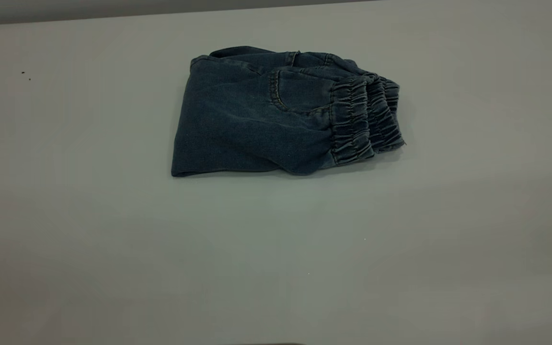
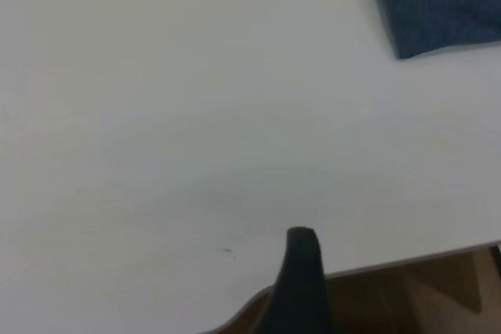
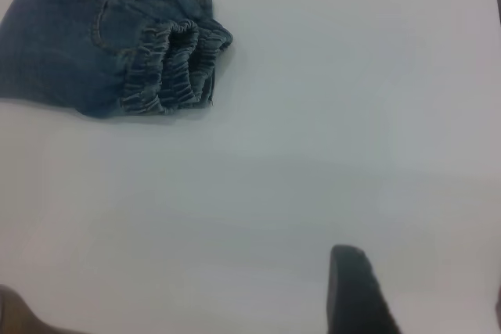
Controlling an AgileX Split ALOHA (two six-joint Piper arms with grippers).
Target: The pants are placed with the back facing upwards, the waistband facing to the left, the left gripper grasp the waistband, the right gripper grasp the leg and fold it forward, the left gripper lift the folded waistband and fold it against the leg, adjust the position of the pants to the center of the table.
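Denim pants [image 1: 261, 120] lie folded into a compact bundle on the white desk [image 1: 113, 249], somewhat toward the far side of its middle; waistband [image 1: 367, 120] is stacked in layers at the bundle's right end, so both folds appear done. Left claw [image 2: 301, 271] sits by the desk edge, well apart from the pants; right claw [image 3: 356, 287] likewise stands clear; only one finger of each shows, so spread cannot be told. Judged remaining: at most a small centring nudge.
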